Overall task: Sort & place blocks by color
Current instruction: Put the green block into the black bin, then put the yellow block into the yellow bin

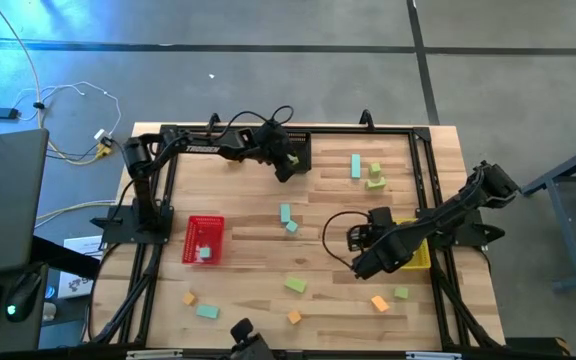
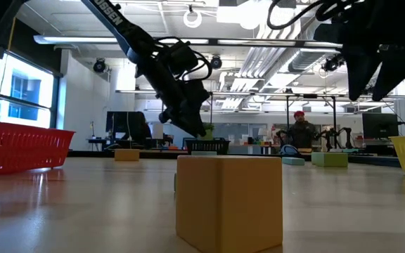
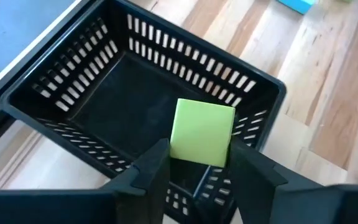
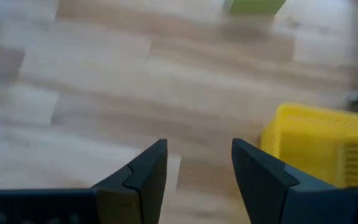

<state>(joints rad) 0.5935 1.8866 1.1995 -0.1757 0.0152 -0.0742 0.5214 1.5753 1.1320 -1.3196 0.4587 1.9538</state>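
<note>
My left gripper (image 3: pixel 196 159) hangs over the black bin (image 3: pixel 185 59) at the table's far edge, shut on a lime green block (image 3: pixel 202 129). In the high view the left gripper (image 1: pixel 286 168) is at the bin's left side. My right gripper (image 4: pixel 199 152) is open and empty above bare wood, just left of the yellow bin (image 4: pixel 316 140). Loose blocks lie flat on the table: a teal bar (image 1: pixel 356 166), lime pieces (image 1: pixel 374 178), teal pieces (image 1: pixel 287 219), a lime block (image 1: pixel 295 285) and orange blocks (image 1: pixel 379 303) (image 1: pixel 294 317). My left gripper pinches the lime green block between its two fingers, on the block's lower side faces (image 3: pixel 194 158). The fingers (image 3: pixel 154 165) come from above, slanting down toward the bin. The block is lifted clear and stands out past the fingertips, over the black bin's inside.
The red bin (image 1: pixel 203 240) sits on the table's left half and the yellow bin (image 1: pixel 416 258) under my right arm. An orange block (image 2: pixel 229 200) stands close before the low camera. More blocks (image 1: pixel 190 298) (image 1: pixel 206 311) (image 1: pixel 400 293) lie near the front edge. A person stands in the room behind.
</note>
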